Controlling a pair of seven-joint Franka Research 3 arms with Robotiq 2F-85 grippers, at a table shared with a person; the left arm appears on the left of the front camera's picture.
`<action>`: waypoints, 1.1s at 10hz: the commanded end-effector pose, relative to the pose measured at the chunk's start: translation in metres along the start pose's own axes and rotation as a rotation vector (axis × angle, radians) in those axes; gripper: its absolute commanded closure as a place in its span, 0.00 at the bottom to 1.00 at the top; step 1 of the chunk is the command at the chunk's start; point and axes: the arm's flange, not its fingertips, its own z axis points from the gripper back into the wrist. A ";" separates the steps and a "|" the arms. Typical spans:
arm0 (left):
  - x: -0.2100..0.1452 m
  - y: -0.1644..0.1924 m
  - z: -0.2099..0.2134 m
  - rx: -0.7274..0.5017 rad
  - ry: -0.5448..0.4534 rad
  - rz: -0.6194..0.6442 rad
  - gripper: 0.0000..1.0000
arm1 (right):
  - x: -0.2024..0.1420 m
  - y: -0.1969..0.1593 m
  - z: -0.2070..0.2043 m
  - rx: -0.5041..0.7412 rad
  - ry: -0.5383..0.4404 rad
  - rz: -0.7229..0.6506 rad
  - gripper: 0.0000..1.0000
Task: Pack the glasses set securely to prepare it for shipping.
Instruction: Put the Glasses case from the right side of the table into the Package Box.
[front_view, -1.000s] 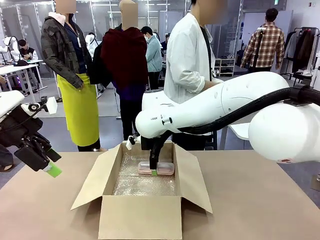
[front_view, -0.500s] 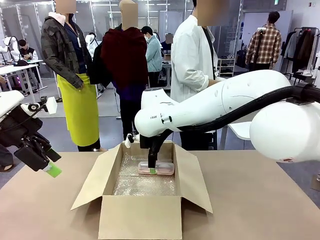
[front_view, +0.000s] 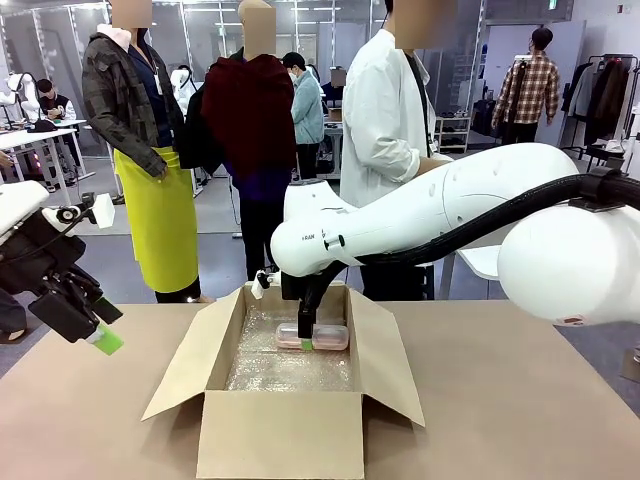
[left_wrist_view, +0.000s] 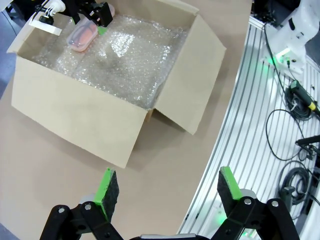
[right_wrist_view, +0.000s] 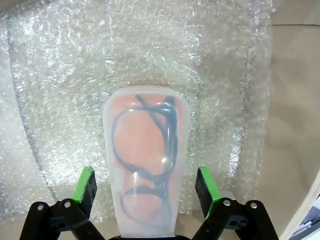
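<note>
One pink glasses case (right_wrist_view: 146, 165) is lying on bubble wrap (right_wrist_view: 60, 75) inside the cardboard box (front_view: 280, 435), with the right gripper (right_wrist_view: 145, 180) spread astride it (pads apparently clear). Lifting straight up is looking wisest. The left gripper (left_wrist_view: 166, 187), also spread, is hovering beside the box.

Pale pink case (right_wrist_view: 145, 165) on clear bubble wrap (right_wrist_view: 65, 75), tan cardboard box (front_view: 280, 435)
Dark frames (right_wrist_view: 169, 125) show through the translucent case; the wrap is dotted with small bubbles. The table (front_view: 80, 420) is plain brown like the box. The right arm (front_view: 450, 200) is white, its jaws black with bright green pads (right_wrist_view: 86, 189).
</note>
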 end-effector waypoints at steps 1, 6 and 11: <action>-0.001 0.002 0.001 -0.010 -0.020 -0.018 0.00 | 0.001 0.001 0.002 0.002 0.002 0.007 0.00; -0.001 0.002 0.001 -0.010 -0.020 -0.018 0.00 | 0.000 0.000 0.000 0.000 0.000 0.000 0.00; -0.001 0.002 0.001 -0.010 -0.020 -0.018 0.00 | -0.018 0.051 0.133 -0.084 -0.034 -0.022 0.00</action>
